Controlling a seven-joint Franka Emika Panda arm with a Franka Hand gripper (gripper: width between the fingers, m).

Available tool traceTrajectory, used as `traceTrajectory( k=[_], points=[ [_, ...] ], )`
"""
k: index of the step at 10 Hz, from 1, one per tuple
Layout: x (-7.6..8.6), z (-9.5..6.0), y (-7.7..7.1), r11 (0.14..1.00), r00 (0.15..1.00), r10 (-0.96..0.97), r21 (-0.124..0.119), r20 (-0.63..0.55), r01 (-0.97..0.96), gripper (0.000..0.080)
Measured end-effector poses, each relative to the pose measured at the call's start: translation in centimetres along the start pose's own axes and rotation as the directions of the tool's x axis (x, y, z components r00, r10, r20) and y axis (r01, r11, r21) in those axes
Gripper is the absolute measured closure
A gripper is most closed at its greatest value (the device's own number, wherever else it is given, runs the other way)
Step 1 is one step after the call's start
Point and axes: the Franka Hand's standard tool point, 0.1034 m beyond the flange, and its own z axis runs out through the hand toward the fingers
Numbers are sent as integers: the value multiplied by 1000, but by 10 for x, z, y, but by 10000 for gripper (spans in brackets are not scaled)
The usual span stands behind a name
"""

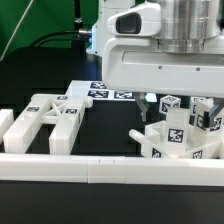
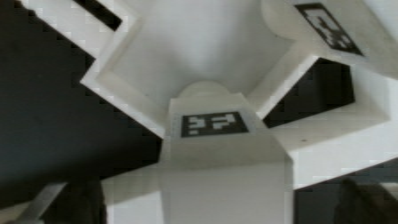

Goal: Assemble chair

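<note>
White bar (image 1: 100, 168) runs nearest, across the front. Behind it on the black table (image 1: 110, 135): ladder frame (image 1: 50, 120) at exterior view's left, tagged chair (image 1: 180, 142) block at its right. Gripper (image 1: 178, 105) hangs just over the chair, jaws spread wide, nothing visibly grasped; marker board (image 1: 108, 92) lies farthest back.

The arm (image 1: 190, 18) enters at the top of the exterior view, on that view's right, with its ribbed metal wrist section upright and seated on the broad white hand (image 1: 150, 55). The gripper (image 1: 182, 104) hangs beneath the hand, pointing straight down, its jaws spread wide. Only short lengths of the dark fingers (image 1: 148, 101) show under the hand's lower edge, and in the wrist view they cannot be made out with certainty.
</note>
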Motion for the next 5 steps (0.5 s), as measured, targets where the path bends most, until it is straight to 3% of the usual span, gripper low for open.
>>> traceTrajectory(
  k=[3,5],
  points=[
    [0,0,0,1000,1000,5,0,0,-5,514],
    [0,0,1,1000,1000,28,-1,0,-28,513]
  ],
)
